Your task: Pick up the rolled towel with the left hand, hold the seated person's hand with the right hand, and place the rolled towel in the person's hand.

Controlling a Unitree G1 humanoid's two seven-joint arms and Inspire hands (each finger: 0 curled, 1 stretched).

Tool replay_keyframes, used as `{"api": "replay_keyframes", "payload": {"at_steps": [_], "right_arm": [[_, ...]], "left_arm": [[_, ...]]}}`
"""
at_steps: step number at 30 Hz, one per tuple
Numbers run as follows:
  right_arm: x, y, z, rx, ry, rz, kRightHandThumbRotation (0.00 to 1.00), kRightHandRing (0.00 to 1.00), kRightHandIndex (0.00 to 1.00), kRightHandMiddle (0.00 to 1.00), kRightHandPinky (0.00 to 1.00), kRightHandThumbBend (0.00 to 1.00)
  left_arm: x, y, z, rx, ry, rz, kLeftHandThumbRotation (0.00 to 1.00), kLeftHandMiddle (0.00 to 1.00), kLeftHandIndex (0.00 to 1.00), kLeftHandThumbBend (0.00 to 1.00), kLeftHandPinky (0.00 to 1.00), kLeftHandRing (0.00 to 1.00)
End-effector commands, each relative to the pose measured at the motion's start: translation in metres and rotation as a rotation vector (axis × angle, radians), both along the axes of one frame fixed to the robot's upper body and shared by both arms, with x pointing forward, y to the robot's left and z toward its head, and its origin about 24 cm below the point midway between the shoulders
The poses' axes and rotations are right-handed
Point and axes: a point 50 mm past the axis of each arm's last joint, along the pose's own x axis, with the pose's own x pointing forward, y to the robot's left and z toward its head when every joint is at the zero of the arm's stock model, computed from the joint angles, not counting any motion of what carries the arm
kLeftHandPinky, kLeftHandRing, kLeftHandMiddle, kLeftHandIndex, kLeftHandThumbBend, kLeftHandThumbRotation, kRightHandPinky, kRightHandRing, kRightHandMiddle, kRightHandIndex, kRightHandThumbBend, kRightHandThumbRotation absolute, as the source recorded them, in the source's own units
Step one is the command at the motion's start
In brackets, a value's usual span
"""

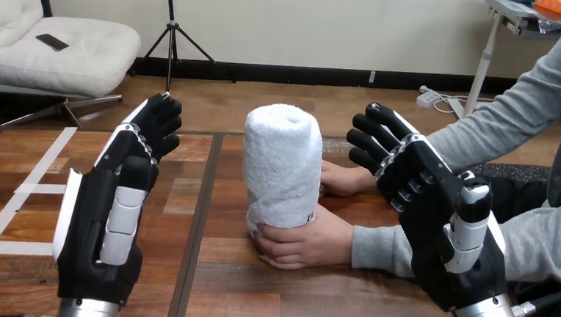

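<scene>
A white rolled towel (281, 164) stands upright in the middle of the wooden table (182, 270). The person's near hand (305, 241) wraps around its base from the right, and the person's far hand (344, 180) rests against its right side behind it. My left hand (108, 221) is raised over the left part of the table, fingers straight, well apart from the towel. My right hand (436, 219) is raised at the right, fingers straight, above the person's grey-sleeved forearm, touching nothing.
White tape strips (22, 187) mark the table's left part. The person's grey-sleeved arms (537, 240) reach in from the right edge. A dark seam (198, 227) runs down the table between my left hand and the towel.
</scene>
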Motion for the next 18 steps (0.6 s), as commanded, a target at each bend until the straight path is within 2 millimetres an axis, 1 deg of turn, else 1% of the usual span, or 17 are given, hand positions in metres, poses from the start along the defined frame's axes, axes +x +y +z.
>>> {"api": "replay_keyframes", "payload": {"at_steps": [1,18], "right_arm": [[0.0029,0.0054,0.0184,0.036,-0.079,0.017,1.0,0.89,0.88,0.89,0.88,1.0],[0.0035,0.0099,0.0222,0.015,-0.107,0.023,1.0,0.91,0.9,0.9,0.87,1.0]], "left_arm": [[0.0019,-0.0024,0.0109,0.01,-0.077,-0.02,0.92,0.88,0.85,0.77,0.88,0.89],[0.0035,-0.002,0.0118,0.018,-0.087,-0.01,0.91,0.88,0.85,0.77,0.9,0.9]]}}
